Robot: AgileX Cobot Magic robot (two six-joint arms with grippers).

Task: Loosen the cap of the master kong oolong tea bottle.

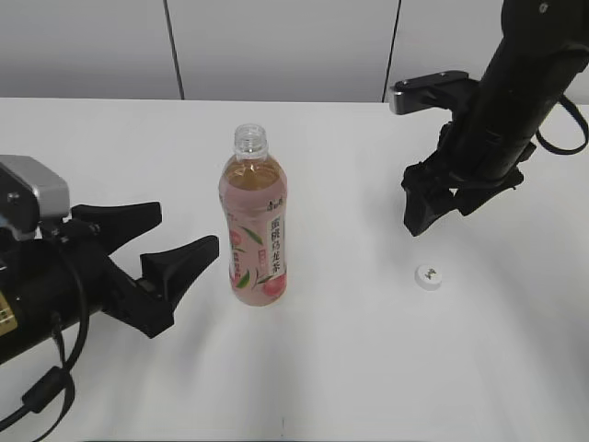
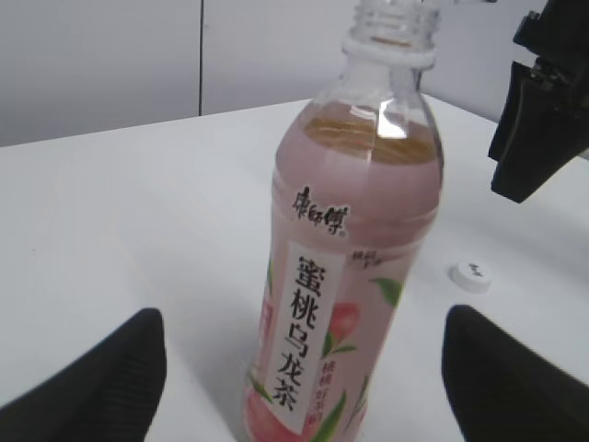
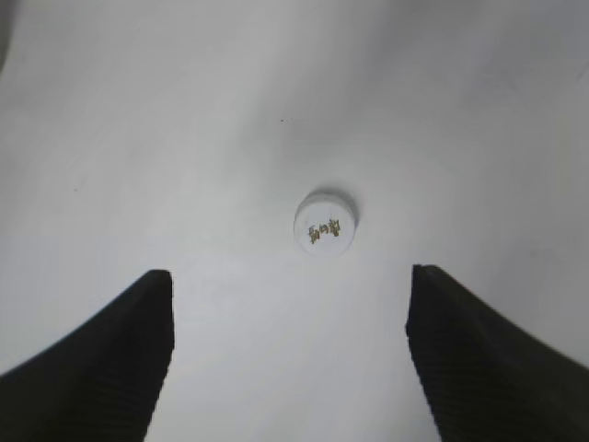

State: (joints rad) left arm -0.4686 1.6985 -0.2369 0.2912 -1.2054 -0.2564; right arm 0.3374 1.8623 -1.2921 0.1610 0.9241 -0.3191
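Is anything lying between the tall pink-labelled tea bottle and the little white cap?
No, just bare white table between bottle and cap, clearest in the exterior view.

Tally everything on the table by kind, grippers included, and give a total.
Master kong oolong tea bottle, standing upright and uncapped: 1
Cap, white, lying on the table apart from the bottle: 1
Grippers, both open and empty: 2 (left gripper, right gripper)
Total: 4
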